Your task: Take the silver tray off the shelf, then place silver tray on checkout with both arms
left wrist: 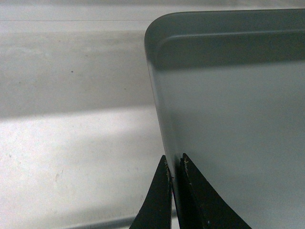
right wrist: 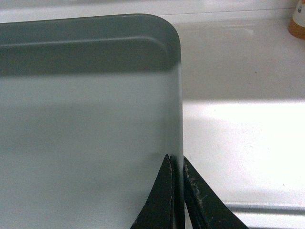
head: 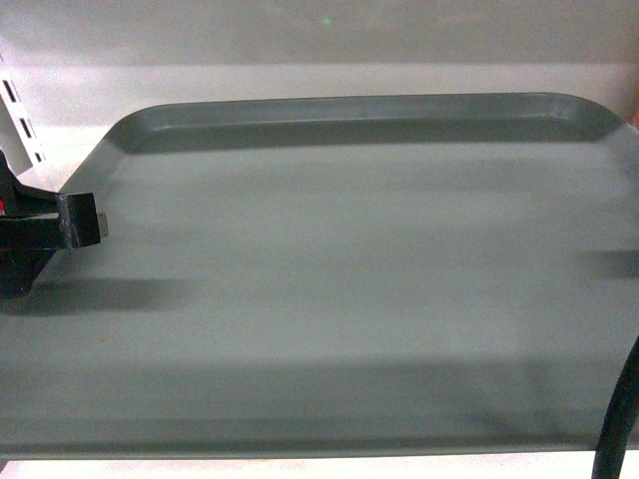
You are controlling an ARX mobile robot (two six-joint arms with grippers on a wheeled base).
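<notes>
Black fingers (left wrist: 167, 191) fill the bottom of my left wrist view, closed down on the left rim of the silver tray (left wrist: 228, 124), one finger outside the edge and one inside. On the right wrist view I see the same thing mirrored: the right gripper (right wrist: 177, 191) is pinched tight on the tray's right rim. From the head camera the tray spreads across almost my whole view, held level between the two sides, with the left gripper (head: 85, 222) at its left edge; the right one is out of that view, only a black cable (head: 619, 419) showing. Beneath the tray I see the white shelf (left wrist: 71, 157); I cannot tell whether the tray touches it. An amber bottle (right wrist: 298, 21) stands at the far right.
</notes>
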